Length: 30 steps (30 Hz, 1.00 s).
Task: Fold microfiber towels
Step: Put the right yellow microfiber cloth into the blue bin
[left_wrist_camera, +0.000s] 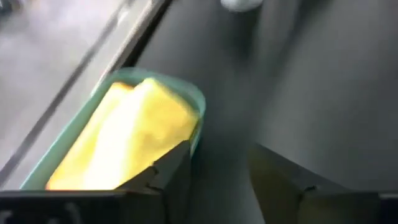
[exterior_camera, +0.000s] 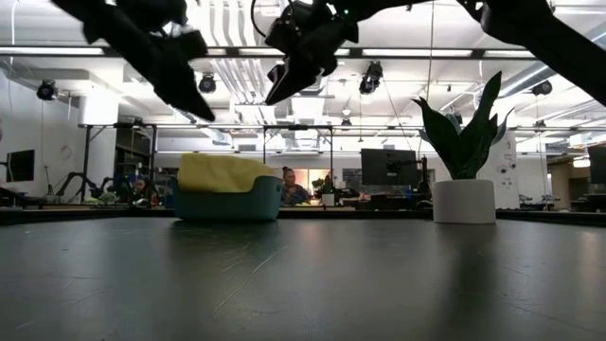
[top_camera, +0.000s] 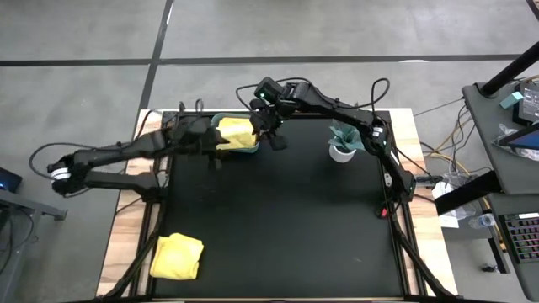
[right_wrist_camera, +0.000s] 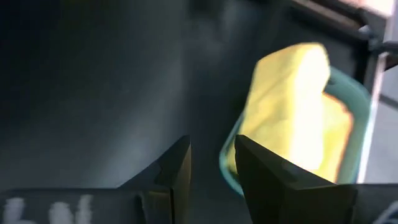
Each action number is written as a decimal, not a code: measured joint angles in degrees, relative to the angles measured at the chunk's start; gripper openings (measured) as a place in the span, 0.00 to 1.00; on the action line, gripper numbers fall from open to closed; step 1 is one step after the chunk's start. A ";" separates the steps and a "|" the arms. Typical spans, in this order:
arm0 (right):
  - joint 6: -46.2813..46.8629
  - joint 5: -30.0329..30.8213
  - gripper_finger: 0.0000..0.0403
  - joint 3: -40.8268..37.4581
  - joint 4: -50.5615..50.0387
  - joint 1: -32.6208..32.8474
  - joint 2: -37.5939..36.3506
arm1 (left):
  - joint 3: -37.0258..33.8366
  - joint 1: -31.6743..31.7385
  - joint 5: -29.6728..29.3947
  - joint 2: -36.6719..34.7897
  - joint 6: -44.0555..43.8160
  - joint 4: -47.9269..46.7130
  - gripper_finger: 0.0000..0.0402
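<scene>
A teal bin (top_camera: 247, 150) stands at the table's far side, with yellow microfiber towels (top_camera: 236, 130) heaped in it above its rim (exterior_camera: 227, 172). A folded yellow towel (top_camera: 177, 257) lies flat near the front left corner. My left gripper (top_camera: 216, 154) hovers open just left of the bin, above the table (left_wrist_camera: 221, 168), with nothing between its fingers. My right gripper (top_camera: 274, 139) hangs open at the bin's right side, raised over the mat (right_wrist_camera: 211, 162), also with nothing in it. Both wrist views show the bin's yellow towels (left_wrist_camera: 130, 137) (right_wrist_camera: 298, 106) ahead of the fingers.
A small potted plant in a white pot (top_camera: 342, 150) stands right of the bin at the far side. The black mat (top_camera: 278, 227) is bare across its middle and right. The wooden table edge (top_camera: 126, 244) frames the mat.
</scene>
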 joint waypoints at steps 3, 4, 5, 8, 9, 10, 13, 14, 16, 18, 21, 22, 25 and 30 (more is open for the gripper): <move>0.04 0.02 0.29 0.00 -3.11 0.49 -0.24 | 4.69 3.92 0.19 5.43 5.46 -4.32 0.46; 0.07 0.03 0.29 0.00 -4.11 0.66 -0.27 | 5.87 5.11 0.19 7.08 7.46 -4.76 0.49; 0.08 0.03 0.29 -0.01 -5.21 0.71 -0.36 | 6.88 6.28 0.19 8.80 9.43 -4.84 0.52; 0.38 0.01 0.29 0.00 -8.39 0.73 -0.55 | 9.56 9.57 0.19 14.23 15.27 -4.97 0.60; 0.40 0.00 0.29 0.00 -9.39 0.73 -0.55 | 10.36 10.47 0.19 15.97 16.64 -4.98 0.61; 0.42 0.00 0.29 0.00 -10.51 0.71 -0.55 | 11.18 11.33 0.25 17.64 17.93 -5.02 0.62; 0.42 0.02 0.29 -0.02 -12.54 0.70 -0.55 | 13.36 13.42 1.95 21.99 20.72 -5.11 0.61; 0.42 0.02 0.29 -0.02 -12.82 0.68 -0.55 | 14.05 13.83 2.01 23.24 21.51 -4.99 0.60; 0.23 0.02 0.29 -0.02 -13.29 0.68 -0.55 | 15.02 14.66 2.13 25.06 22.80 -5.15 0.56; 0.20 0.02 0.29 -0.02 -13.37 0.68 -0.55 | 16.13 15.28 2.27 26.46 23.49 -5.46 0.51; -0.59 0.02 0.29 -0.02 -13.45 0.68 -0.55 | 17.51 15.89 2.29 28.00 24.54 -6.47 0.39; -0.77 0.02 0.29 -0.02 -13.45 0.68 -0.55 | 17.86 15.93 2.29 28.30 24.83 -6.99 0.35; -0.93 0.04 0.29 -0.02 -13.47 0.66 -0.55 | 17.97 15.86 2.36 28.61 26.63 -7.00 0.21; -0.70 0.04 0.29 -0.02 -13.52 0.66 -0.55 | 17.97 16.78 2.40 28.65 27.96 -3.41 0.02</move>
